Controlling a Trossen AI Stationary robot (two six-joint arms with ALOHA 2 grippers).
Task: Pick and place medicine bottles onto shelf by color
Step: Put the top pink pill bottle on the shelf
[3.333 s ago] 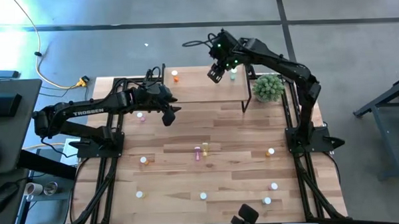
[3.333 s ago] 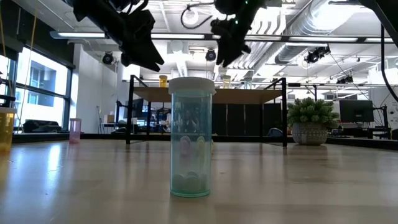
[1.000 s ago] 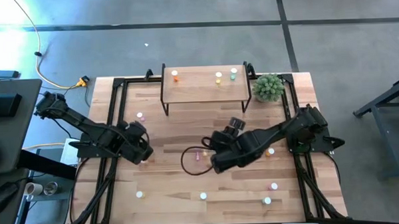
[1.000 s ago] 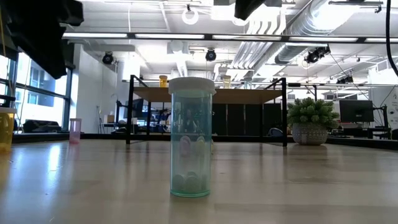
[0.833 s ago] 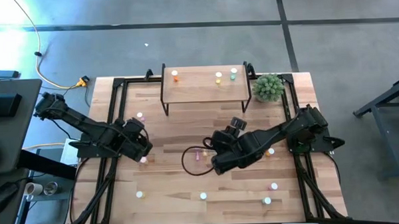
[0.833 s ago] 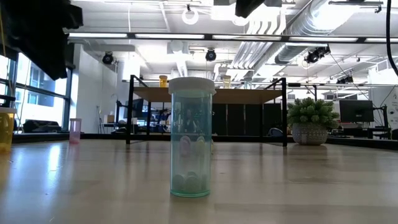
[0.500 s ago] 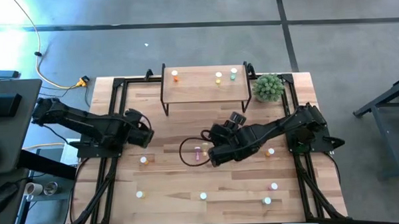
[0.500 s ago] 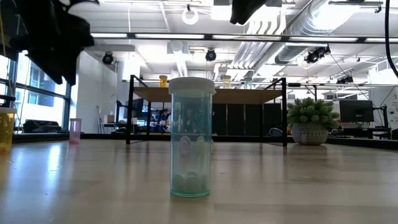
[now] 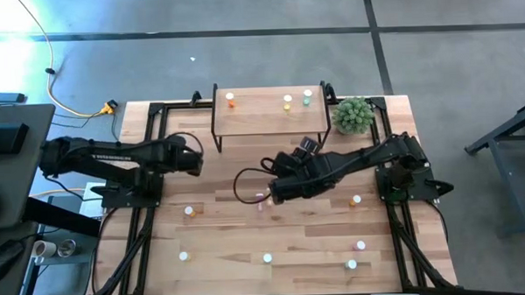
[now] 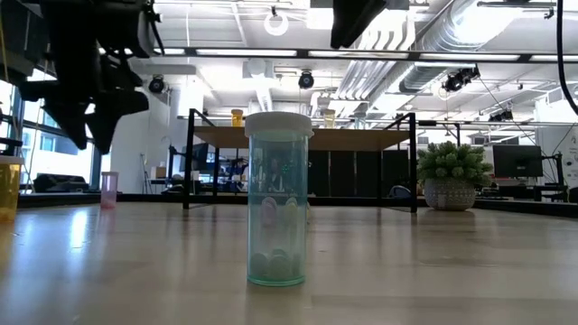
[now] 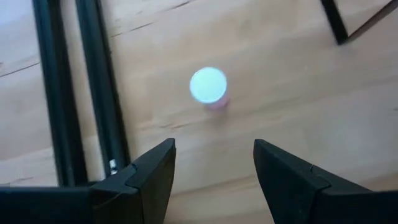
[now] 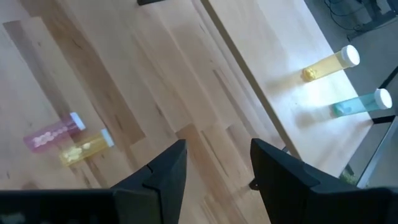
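Observation:
The shelf point(image 9: 261, 112) stands at the table's far edge and carries an orange point(image 9: 230, 100), a yellow point(image 9: 287, 100) and a green bottle point(image 9: 306, 97), all upright. My left gripper point(image 11: 212, 149) is open and hovers over an upright pink bottle point(image 11: 208, 87) that stands on the table left of the shelf, just ahead of the fingertips. My right gripper point(image 12: 217, 146) is open above the table's middle. A pink bottle point(image 12: 53, 132) and a yellow bottle point(image 12: 86, 148) lie there on their sides, next to each other.
More bottles stand scattered over the near half of the table, among them an orange one point(image 9: 189, 211), another orange one point(image 9: 356, 199) and a green one point(image 10: 278, 199) close to the low camera. A small plant point(image 9: 353, 115) stands right of the shelf.
My left gripper has swung from the orange bottle at the left toward the table's far edge, sinking a little and rolling, and is now over the pink bottle. My right gripper has shifted toward the far edge and slightly left, nearer the two lying bottles. No bottle has moved.

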